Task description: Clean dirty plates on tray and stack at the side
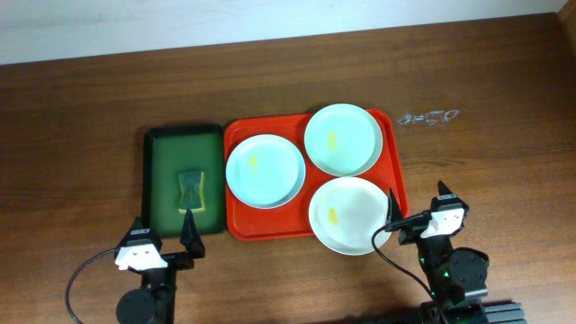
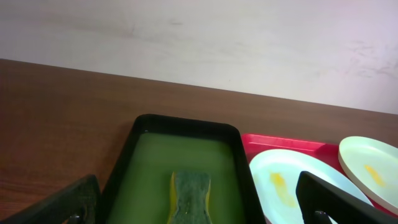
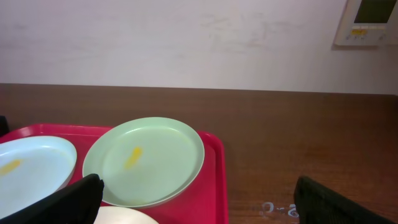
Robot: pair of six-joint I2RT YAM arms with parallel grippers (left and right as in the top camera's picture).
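Note:
The red tray holds three dirty plates, each with a yellow smear. One pale plate lies at the left, a mint plate at the back right, a white plate at the front right. My left gripper is open and empty, just in front of the green tray. My right gripper is open and empty, beside the red tray's right front corner. The left wrist view shows the left plate. The right wrist view shows the mint plate and the tray's rim.
A dark green tray with a green and yellow sponge sits left of the red tray; it also shows in the left wrist view. A small clear mark lies on the wooden table at the back right.

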